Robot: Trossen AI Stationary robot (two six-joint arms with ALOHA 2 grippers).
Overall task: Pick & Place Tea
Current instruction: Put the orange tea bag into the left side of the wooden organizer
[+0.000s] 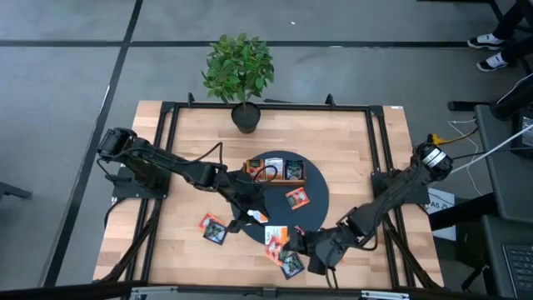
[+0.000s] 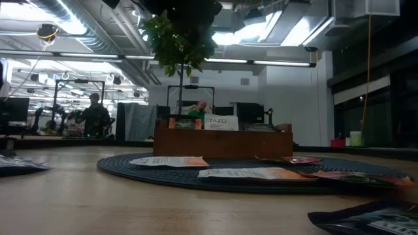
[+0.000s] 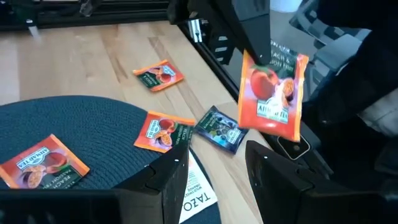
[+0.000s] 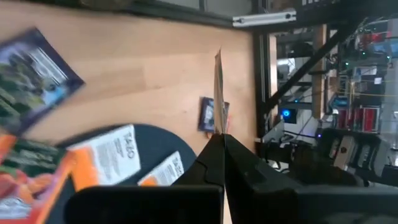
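Orange peach sachet (image 3: 272, 96) hangs edge-on, clamped between the closed fingers of the right end effector (image 4: 219, 138), raised above the near edge of the dark round mat. Other tea sachets (image 1: 213, 228) lie scattered on the worktop and on the dark round mat (image 1: 321, 200), where a wooden tray (image 1: 275, 172) also sits. Over the mat's near left edge, the left end effector (image 3: 214, 165) hovers with fingers apart, gripping nothing.
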